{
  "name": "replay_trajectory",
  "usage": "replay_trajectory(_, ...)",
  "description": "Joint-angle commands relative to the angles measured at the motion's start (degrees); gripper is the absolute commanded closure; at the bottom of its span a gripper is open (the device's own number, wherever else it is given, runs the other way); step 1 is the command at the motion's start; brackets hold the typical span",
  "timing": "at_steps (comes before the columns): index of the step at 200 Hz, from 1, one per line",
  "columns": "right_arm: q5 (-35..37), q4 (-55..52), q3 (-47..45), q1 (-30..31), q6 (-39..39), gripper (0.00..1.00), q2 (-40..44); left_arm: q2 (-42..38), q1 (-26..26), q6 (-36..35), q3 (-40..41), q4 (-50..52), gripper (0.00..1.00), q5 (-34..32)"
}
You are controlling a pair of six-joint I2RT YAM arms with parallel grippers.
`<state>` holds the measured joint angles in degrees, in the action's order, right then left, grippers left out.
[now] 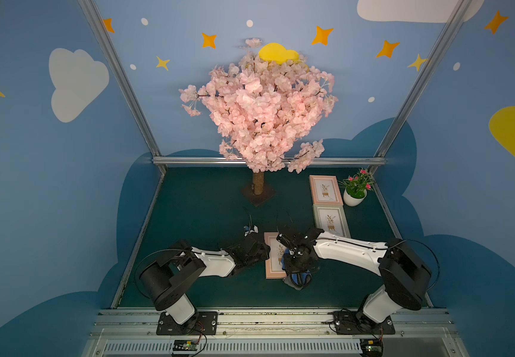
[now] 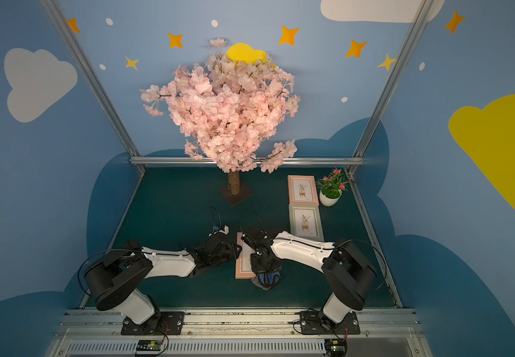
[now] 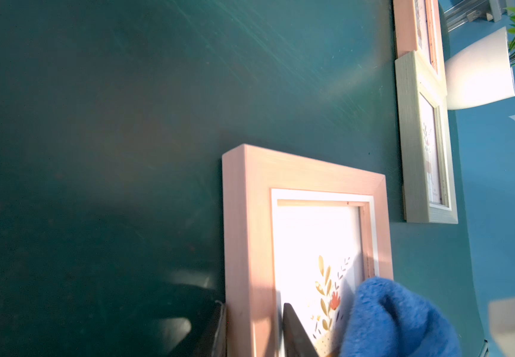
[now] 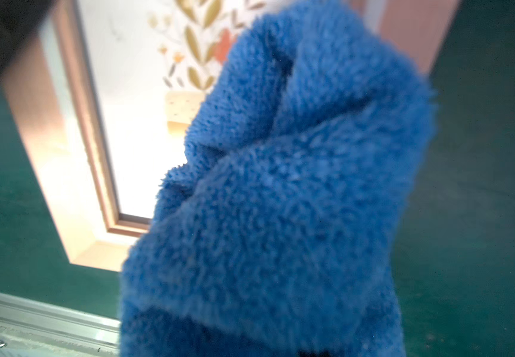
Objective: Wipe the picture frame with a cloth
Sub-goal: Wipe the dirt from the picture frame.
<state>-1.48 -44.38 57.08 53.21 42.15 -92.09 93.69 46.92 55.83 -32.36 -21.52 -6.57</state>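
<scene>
A pink picture frame (image 1: 272, 265) (image 2: 242, 265) with a leaf print lies flat on the green table between the two arms. My left gripper (image 1: 265, 251) (image 3: 254, 333) is shut on the frame's (image 3: 250, 216) left side rail, with one finger outside the rail and one on the glass. The blue plush cloth (image 1: 300, 279) (image 2: 269, 278) (image 4: 280, 201) hangs bunched from my right gripper (image 1: 296, 272), which is shut on it. The cloth hides the right fingers in the right wrist view. It rests on the right part of the frame (image 4: 49, 154) and spills over onto the table, and its edge (image 3: 398, 321) covers part of the print.
A second pink frame (image 1: 325, 189) and a grey-green frame (image 1: 332, 222) lie at the back right beside a white-potted plant (image 1: 355, 191). A pink blossom tree (image 1: 257, 182) stands at the back centre. Metal rails (image 1: 268, 315) border the table.
</scene>
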Motion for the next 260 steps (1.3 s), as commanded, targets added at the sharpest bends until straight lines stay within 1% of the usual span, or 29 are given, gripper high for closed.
replay_trajectory(1, 1.93, -1.35, 0.43, -2.15, -1.84, 1.0, -0.52, 4.83, -0.16, 0.75, 3.31, 12.0, 0.69, 1.9)
replay_trajectory(45, 1.13, 0.76, 11.83, -5.06, -4.1, 1.0, -10.76, 4.57, -0.18, 0.41, 3.09, 12.78, 0.69, 1.82)
replay_trajectory(61, 0.12, 0.4, 13.69, -4.96, -4.3, 1.0, -12.48, 4.4, -0.18, 0.46, 3.26, 12.91, 0.69, 1.73)
replay_trajectory(82, -0.83, 0.9, 10.28, -3.59, -3.64, 1.0, -10.03, 3.93, -0.16, 0.29, 3.41, 12.99, 0.69, 1.39)
replay_trajectory(104, -2.46, 2.18, 4.11, -2.36, -1.77, 1.0, -5.82, 4.33, -0.18, 0.15, 3.26, 12.49, 0.69, 1.55)
replay_trajectory(121, -2.96, 2.94, 2.1, -2.14, -0.68, 1.0, -3.54, 4.72, -0.2, 0.06, 3.08, 12.13, 0.69, 1.89)
replay_trajectory(134, -2.35, 3.42, 2.71, -2.55, -0.79, 1.0, -3.37, 4.7, -0.16, 0.06, 3.08, 11.85, 0.69, 2.08)
replay_trajectory(148, -1.88, 3.42, 5.7, -3.5, -1.67, 1.0, -4.94, 4.58, -0.16, -0.13, 2.89, 11.98, 0.69, 2.17)
replay_trajectory(172, -2.54, 2.99, 11.78, -4.9, -3.31, 1.0, -7.69, 3.59, -0.16, -0.37, 2.75, 13.25, 0.69, 2.18)
replay_trajectory(192, -3.75, 2.96, 14.47, -5.12, -4.66, 1.0, -7.12, 1.41, -0.16, -0.43, 3.25, 14.62, 0.68, 1.28)
replay_trajectory(226, -5.63, 3.78, 13.81, -5.88, -6.5, 1.0, -4.28, -2.23, -0.41, -0.64, 3.84, 16.13, 0.62, 0.42)
replay_trajectory(260, -8.11, 9.09, 8.62, -6.1, -7.75, 1.0, 1.7, -7.6, -1.53, -2.06, 4.04, 18.85, 0.51, 0.2)
